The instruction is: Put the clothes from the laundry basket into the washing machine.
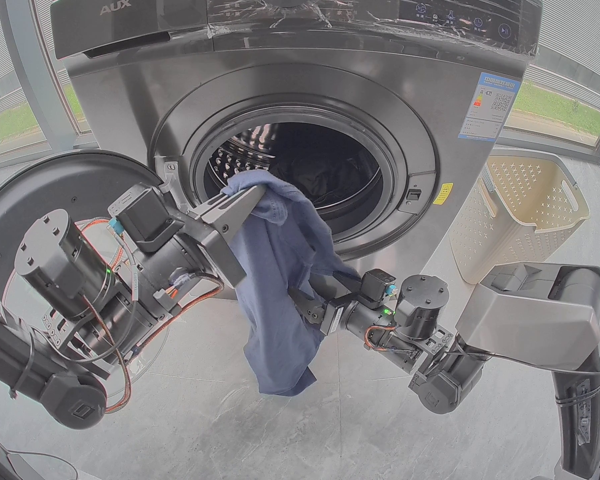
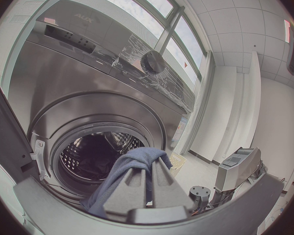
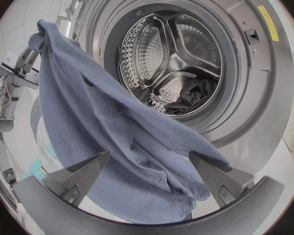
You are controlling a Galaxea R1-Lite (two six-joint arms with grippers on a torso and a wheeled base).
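Here's the one washing machine (image 1: pixel 300 81), a big boxy front-loader in brushed grey metal, clear film crinkled over its top panel, and its round door (image 1: pixel 53 188) swung wide open on the left. Inside, the shiny steel drum (image 3: pixel 173 49) is dimpled with rows of holes. On the pale marbled floor (image 1: pixel 247 428), just beside the machine's right side, sits one laundry basket (image 1: pixel 520 208) of cream plastic with cross-shaped perforations. Two pieces of clothing in play: one blue garment (image 1: pixel 280 281), soft matte knit, hangs in long folds right in front of the drum's mouth, and one dark garment (image 3: pixel 192 97) lies crumpled at the drum's bottom. Two grippers: the left gripper (image 2: pixel 152 162) pinches the blue garment's top edge, fingers pressed together; the right gripper (image 3: pixel 148 154) is lower, fingers spread wide, cloth draping between them.
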